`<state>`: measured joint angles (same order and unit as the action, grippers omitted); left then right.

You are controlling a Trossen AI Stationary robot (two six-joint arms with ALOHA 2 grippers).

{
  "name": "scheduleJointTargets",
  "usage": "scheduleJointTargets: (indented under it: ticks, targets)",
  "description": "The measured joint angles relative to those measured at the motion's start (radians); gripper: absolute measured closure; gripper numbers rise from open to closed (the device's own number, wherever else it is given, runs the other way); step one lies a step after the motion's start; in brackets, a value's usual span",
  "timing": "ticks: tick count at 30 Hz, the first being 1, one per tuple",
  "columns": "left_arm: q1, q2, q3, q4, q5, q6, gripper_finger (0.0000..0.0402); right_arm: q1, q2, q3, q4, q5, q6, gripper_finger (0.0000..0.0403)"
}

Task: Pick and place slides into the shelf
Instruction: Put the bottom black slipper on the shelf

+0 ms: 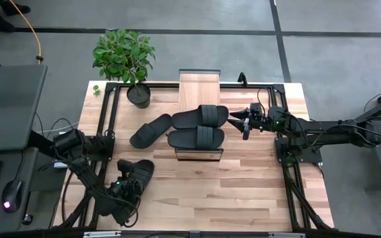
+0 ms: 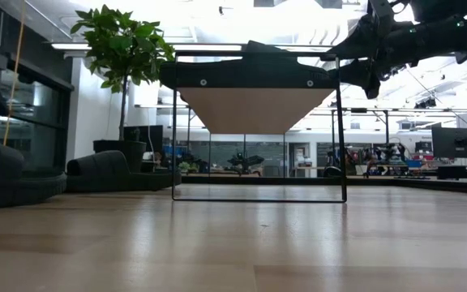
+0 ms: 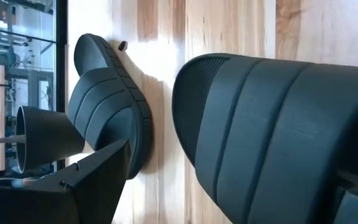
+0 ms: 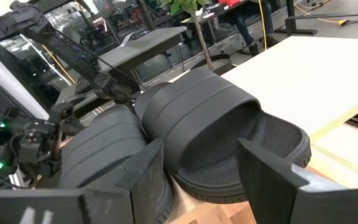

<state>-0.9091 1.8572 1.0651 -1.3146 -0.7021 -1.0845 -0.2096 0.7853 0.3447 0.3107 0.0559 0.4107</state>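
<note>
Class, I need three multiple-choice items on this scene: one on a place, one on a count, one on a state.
1. Where is the plant?
A. far left corner of the table
B. on the shelf
C. beside the right gripper

2. How many slides lie on the shelf?
A. none
B. two
C. four

3. The right gripper is:
A. holding a slide
B. open and empty
C. out of view

Answers:
1 A, its pot stands at that corner.
2 B, two lie side by side on top.
3 B, its fingers stand apart by the slides, gripping nothing.

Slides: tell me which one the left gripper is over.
The slide at the table's near-left corner, directly under the open left gripper. Two others sit side by side on the shelf; the fourth lies on the table beside it.
</note>
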Motion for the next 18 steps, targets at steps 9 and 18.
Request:
scheduleJointTargets:
  ticks: [9,18]
  targets:
    - [0.067,0.000,-0.030,0.010,-0.006,-0.003,0.0074,0.000,0.000,0.000,-0.002,0.000,0.000,0.0210]
    - [0.112,0.000,-0.033,0.008,-0.005,0.008,0.0187,0.000,0.000,0.000,-0.038,0.000,0.031,0.0210]
